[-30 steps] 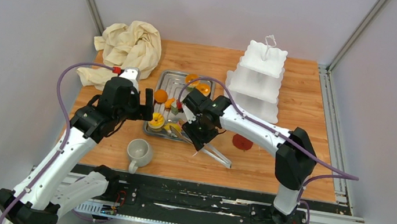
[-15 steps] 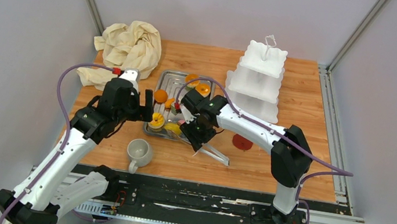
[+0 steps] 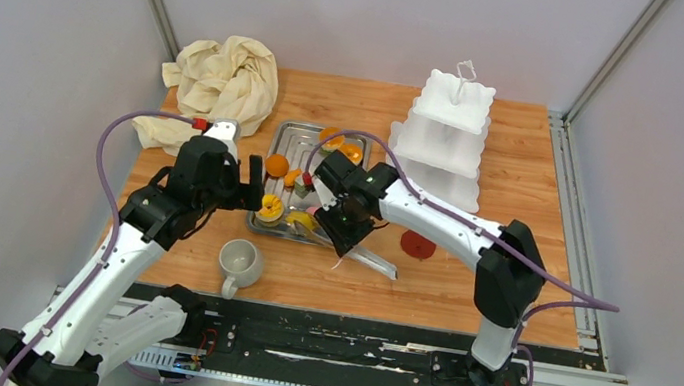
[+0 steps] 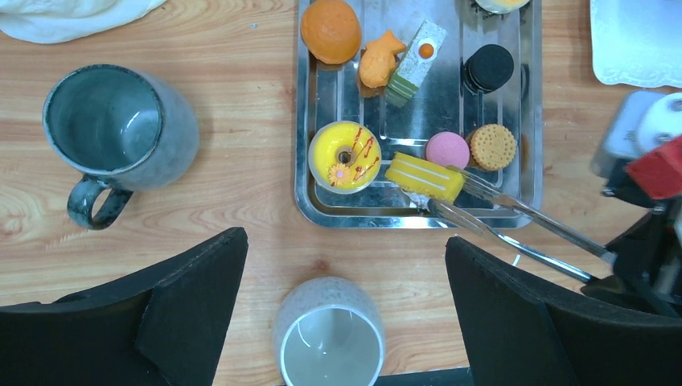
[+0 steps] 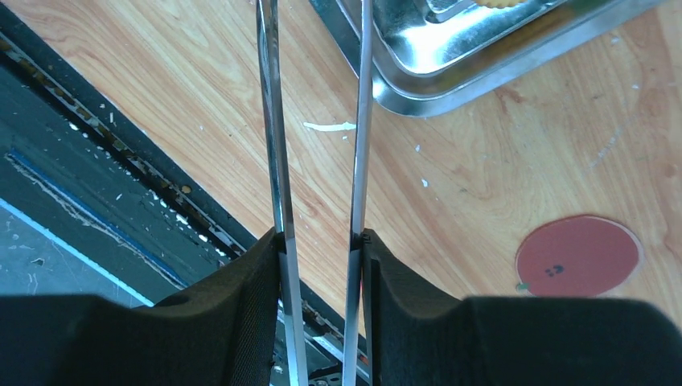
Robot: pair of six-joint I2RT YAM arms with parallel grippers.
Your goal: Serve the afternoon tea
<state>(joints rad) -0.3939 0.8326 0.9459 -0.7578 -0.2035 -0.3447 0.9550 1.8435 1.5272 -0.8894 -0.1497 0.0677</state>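
The right pincer [image 5: 318, 261] is clamped on a pair of metal tongs [image 5: 273, 145], one finger pressed against each arm. The arms run straight out ahead of it over the bench [image 5: 201, 96] to the near rim of the steel tray [image 5: 450, 92]. At their far end, seen from the left wrist, the tips sit on either side of a yellow cake [image 4: 424, 177] at the tray's near edge (whether it is lifted off the metal or resting on it I cannot tell). A flat red disc [image 5: 577, 255] lies on the bench just to one side of this pincer.

The left pincer [image 4: 346, 245] stands wide apart, holding nothing, and hovers above the bench. The off-white mug [image 4: 330, 342] stands upright below the gap between its fingers, close in towards the wrist. The tray lies just ahead of the fingertips, and the yellow doughnut [image 4: 346, 155] is the cake nearest them. Further ahead lie a pink cake [image 4: 447, 149], a black tart [image 4: 490, 67], a green-layered slice [image 4: 414, 52] and an orange bun [image 4: 331, 30]. The grey mug [image 4: 121, 133] stands upright ahead of one finger and out to its side, apart from the tray. The white stand [image 3: 447, 137] is well beyond the right pincer, and the cloth [image 3: 228, 76] is well beyond the left
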